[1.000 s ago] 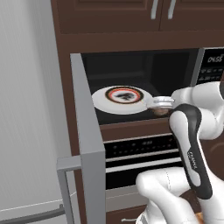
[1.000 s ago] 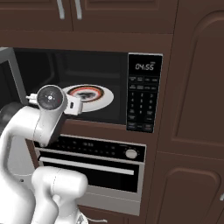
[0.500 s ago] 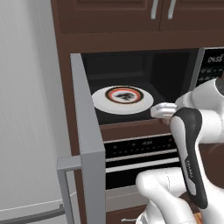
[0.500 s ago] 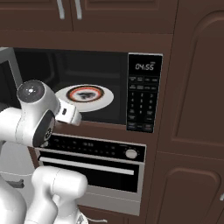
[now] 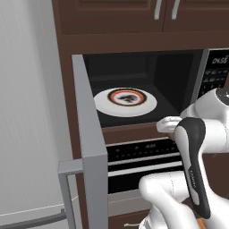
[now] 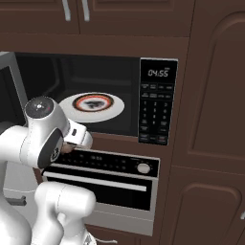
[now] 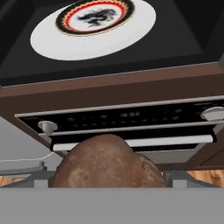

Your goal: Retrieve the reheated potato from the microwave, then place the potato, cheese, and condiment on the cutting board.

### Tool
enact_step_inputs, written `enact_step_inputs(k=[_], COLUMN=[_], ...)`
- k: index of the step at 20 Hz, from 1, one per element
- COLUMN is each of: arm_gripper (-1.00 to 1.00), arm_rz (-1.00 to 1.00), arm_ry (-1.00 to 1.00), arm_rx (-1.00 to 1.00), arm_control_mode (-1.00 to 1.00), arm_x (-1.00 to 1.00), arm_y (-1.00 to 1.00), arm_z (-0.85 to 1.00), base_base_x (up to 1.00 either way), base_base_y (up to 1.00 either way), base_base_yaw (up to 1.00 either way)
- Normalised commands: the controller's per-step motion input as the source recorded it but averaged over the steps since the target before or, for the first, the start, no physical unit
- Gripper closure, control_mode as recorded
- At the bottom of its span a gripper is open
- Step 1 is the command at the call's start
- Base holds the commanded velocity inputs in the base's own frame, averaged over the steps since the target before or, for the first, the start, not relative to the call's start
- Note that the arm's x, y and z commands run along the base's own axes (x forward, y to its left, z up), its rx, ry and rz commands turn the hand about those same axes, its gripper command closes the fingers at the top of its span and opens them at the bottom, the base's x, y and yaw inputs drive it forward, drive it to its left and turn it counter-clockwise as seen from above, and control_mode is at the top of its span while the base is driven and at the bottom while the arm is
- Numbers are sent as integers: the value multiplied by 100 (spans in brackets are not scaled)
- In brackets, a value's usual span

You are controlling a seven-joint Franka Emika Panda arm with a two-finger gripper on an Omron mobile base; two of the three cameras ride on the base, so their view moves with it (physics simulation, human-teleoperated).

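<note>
Pinching the potato (image 7: 106, 162) between wide-set jaws at the frame's bottom, the gripper (image 7: 106, 177) needed a level, unhurried carry clear of the microwave (image 7: 109, 72).

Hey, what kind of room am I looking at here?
Most likely a home kitchen: a built-in microwave with its door open and a white plate inside, a knobbed oven below it, and dark wood cabinets around them.
</note>
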Motion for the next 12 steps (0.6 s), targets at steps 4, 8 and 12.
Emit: enact_step_inputs(k=[4, 8, 12], arm_gripper=[100, 100, 100], arm_rz=[0, 0, 0], arm_ry=[0, 0, 0], arm_rx=[0, 0, 0], arm_control_mode=[-100, -100, -100], arm_x=[10, 7, 0], arm_y=[-2, 0, 0], arm_z=[-47, -25, 0], base_base_x=[0, 0, 0], base_base_y=[0, 0, 0], base_base_yaw=[0, 0, 0])
